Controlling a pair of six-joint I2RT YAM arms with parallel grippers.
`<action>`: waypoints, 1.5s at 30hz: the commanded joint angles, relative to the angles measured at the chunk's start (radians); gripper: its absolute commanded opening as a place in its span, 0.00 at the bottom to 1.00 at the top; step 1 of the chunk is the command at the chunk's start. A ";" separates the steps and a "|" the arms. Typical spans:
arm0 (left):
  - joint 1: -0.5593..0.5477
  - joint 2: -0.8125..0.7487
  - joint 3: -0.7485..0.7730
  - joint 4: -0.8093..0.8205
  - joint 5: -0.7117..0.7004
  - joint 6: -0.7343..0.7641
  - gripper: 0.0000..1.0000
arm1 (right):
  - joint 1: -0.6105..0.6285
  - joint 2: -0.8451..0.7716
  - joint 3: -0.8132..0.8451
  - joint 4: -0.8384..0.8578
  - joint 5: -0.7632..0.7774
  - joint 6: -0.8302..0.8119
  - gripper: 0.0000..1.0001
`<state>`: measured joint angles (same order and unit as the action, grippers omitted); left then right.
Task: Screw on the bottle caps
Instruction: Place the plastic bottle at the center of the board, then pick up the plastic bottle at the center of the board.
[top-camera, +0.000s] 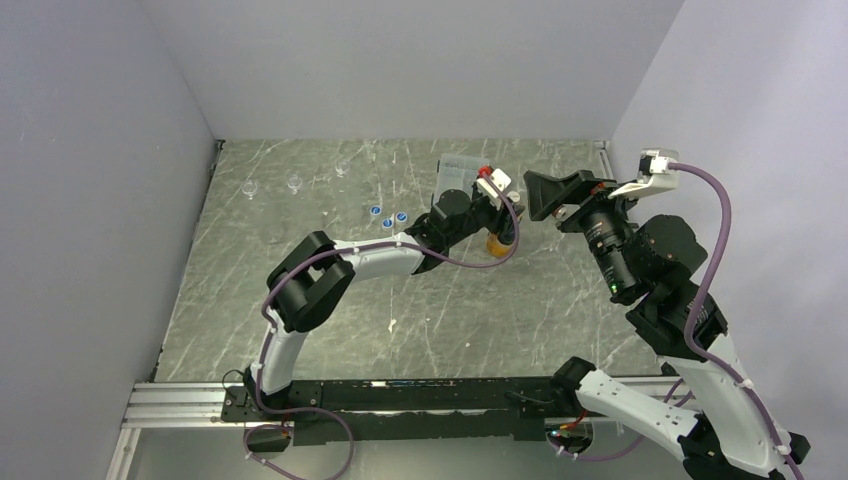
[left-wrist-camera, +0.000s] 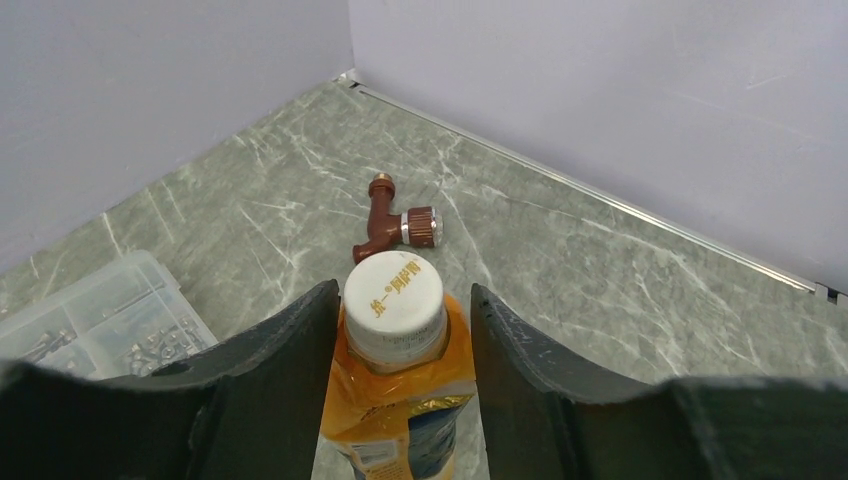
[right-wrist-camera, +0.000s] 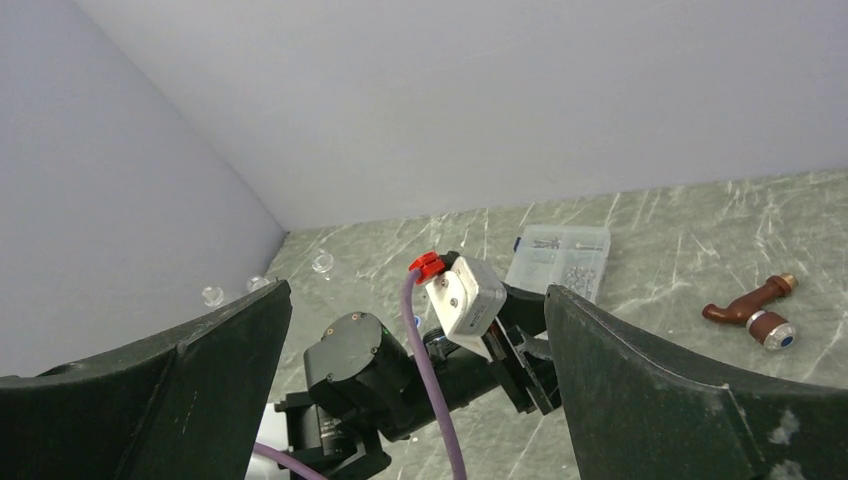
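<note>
Left gripper (left-wrist-camera: 402, 292), fingers half open on both sides of the orange bottle (left-wrist-camera: 400, 395) between them, white cap (left-wrist-camera: 394, 290) already on, tightness not judgeable; right gripper (right-wrist-camera: 417, 292) close alongside, wide open, empty; blue caps (top-camera: 401, 216) well apart to the left gripper's left, loose, apparently unfitted.

Bottle (left-wrist-camera: 398, 385) between left tool's fingers, tap fitting (left-wrist-camera: 393, 228) behind, box (left-wrist-camera: 100, 320) left
</note>
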<state>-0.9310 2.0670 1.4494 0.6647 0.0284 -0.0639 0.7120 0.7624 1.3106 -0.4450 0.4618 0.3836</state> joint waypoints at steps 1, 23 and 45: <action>-0.006 0.008 0.051 0.000 -0.010 -0.002 0.55 | 0.000 0.002 -0.007 0.031 -0.006 -0.022 1.00; -0.003 -0.163 0.034 -0.159 -0.052 0.004 0.99 | 0.000 0.014 0.009 0.022 -0.003 -0.026 1.00; 0.405 -0.572 0.175 -1.200 -0.456 -0.188 0.68 | -0.002 0.292 0.132 -0.071 -0.168 -0.019 1.00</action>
<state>-0.5739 1.4464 1.6039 -0.3515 -0.3840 -0.2234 0.7120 1.0019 1.4151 -0.4969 0.3710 0.3733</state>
